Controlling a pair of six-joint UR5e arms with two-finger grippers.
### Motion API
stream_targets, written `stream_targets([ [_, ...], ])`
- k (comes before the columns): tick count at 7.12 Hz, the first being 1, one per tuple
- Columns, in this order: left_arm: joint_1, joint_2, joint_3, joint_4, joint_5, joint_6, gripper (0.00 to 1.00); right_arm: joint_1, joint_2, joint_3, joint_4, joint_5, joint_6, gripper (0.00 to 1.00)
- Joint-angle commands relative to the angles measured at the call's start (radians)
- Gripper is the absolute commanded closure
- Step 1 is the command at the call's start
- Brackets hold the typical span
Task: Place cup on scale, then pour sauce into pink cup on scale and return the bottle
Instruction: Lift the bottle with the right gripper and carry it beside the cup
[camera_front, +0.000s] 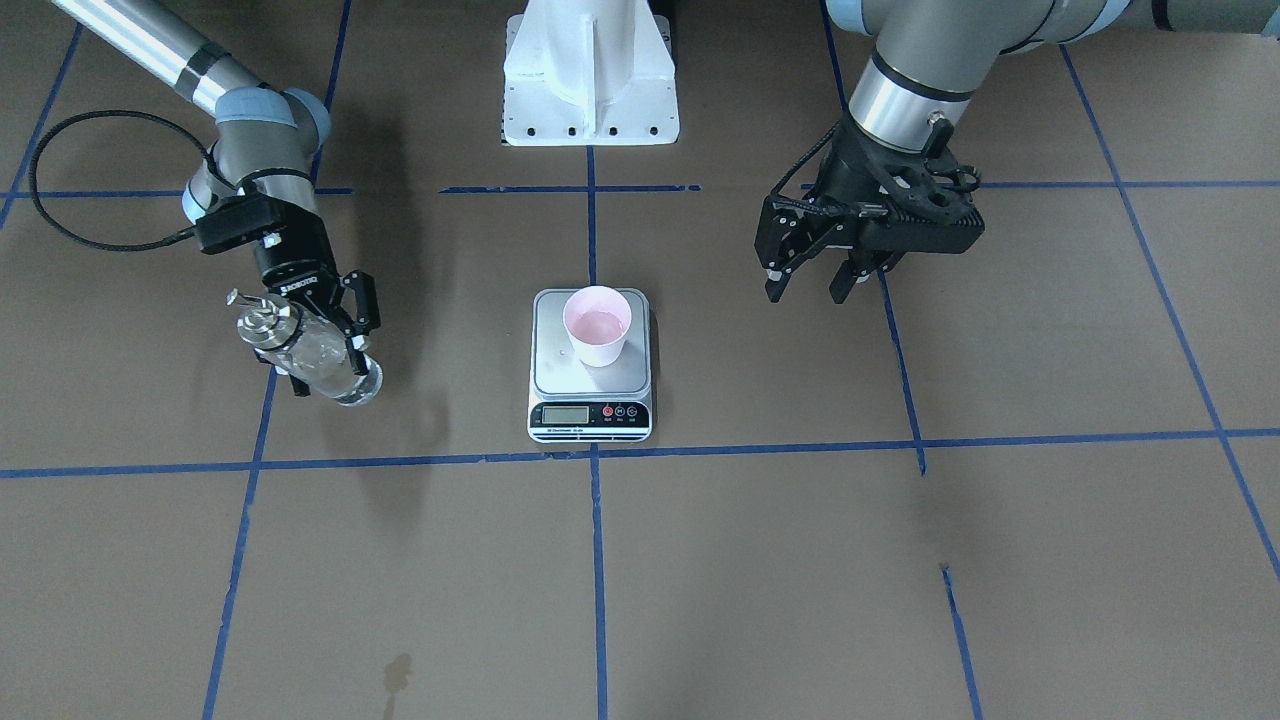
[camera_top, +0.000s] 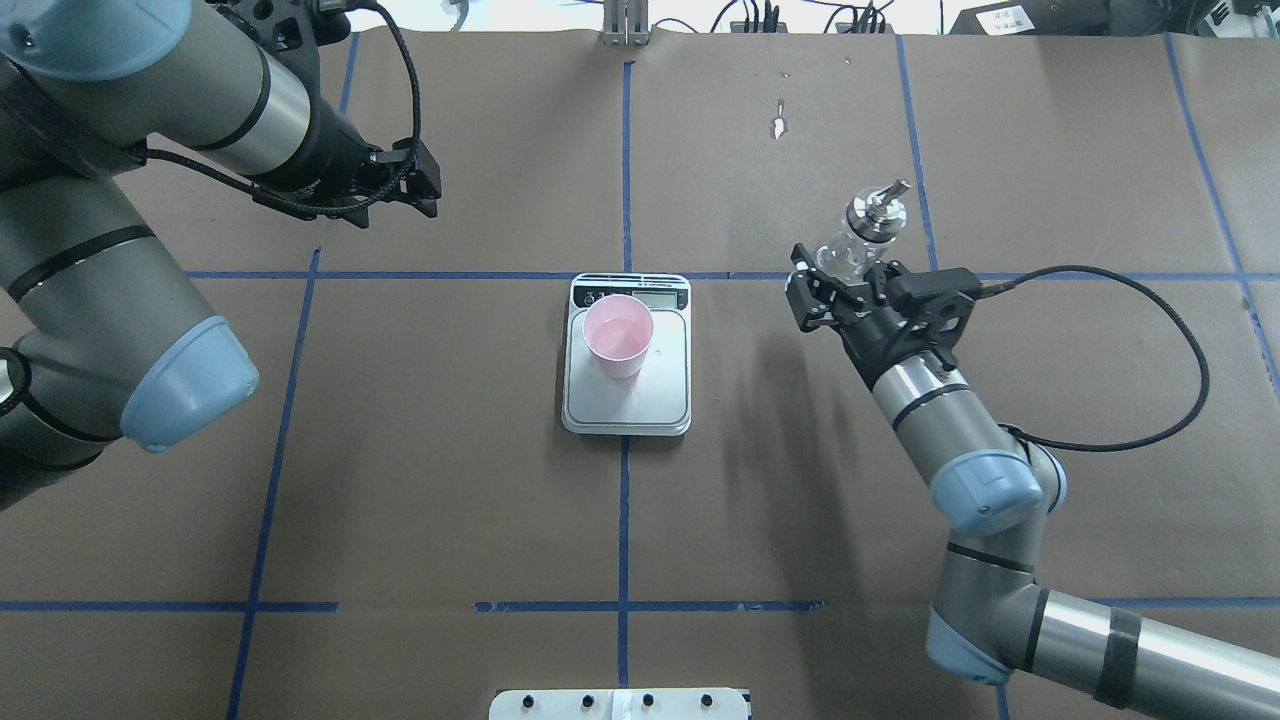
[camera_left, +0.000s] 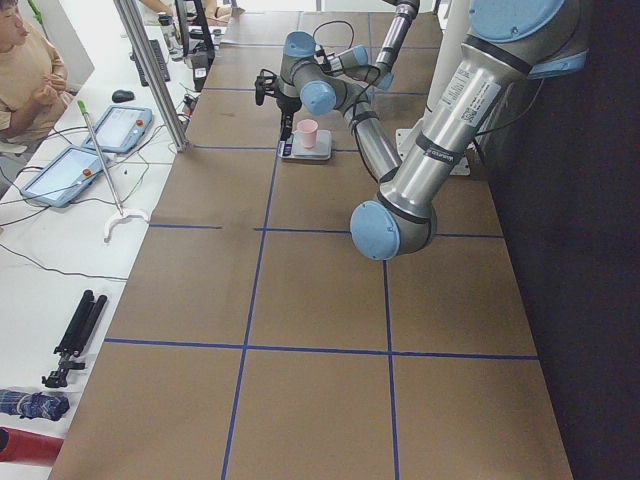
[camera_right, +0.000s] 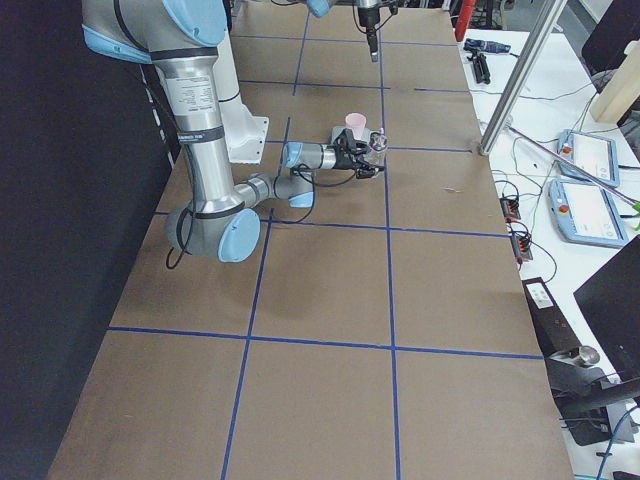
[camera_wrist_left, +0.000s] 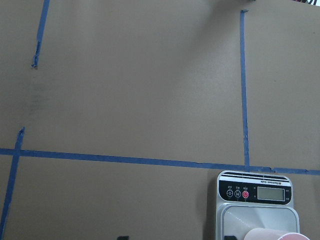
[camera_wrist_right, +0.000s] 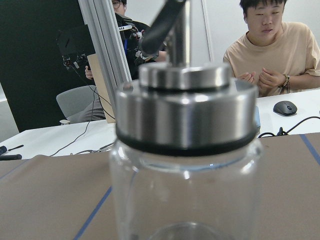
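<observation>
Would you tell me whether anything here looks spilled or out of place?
Only a small blotch on the brown table covering, on the operators' side, apart from the scale. The cup stands upright on the scale, with no spill around it.

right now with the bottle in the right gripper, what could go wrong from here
1. The bottle is held roughly upright in the right gripper, off to the side of the scale. The smooth glass might slip, or the spout might drip onto the table.
2. The cup is small and sits near the middle of the scale. A nudge from the bottle could tip it.
</observation>
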Motion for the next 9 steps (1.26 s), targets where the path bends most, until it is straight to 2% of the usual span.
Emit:
stream_targets([
  [1, -0.005, 0.009, 0.002, -0.002, 0.001, 0.004, 0.32, -0.013, 0.066, 0.089, -0.385, -0.008, -0.012, 1.0],
  [2, -0.007, 0.023, 0.002, -0.005, 0.001, 0.005, 0.33, -0.019, 0.104, 0.118, -0.568, -0.026, -0.012, 1.0],
  [4, -0.018, 0.03, 0.006, -0.004, 0.001, 0.054, 0.33, -0.041, 0.191, 0.119, -0.807, -0.089, -0.064, 1.0],
  [6, -0.024, 0.03, 0.013, -0.005, 0.001, 0.063, 0.33, -0.052, 0.237, 0.123, -0.91, -0.134, -0.069, 1.0],
  [9, -0.024, 0.032, 0.011, -0.004, -0.001, 0.062, 0.33, -0.055, 0.247, 0.143, -0.935, -0.132, -0.069, 1.0],
])
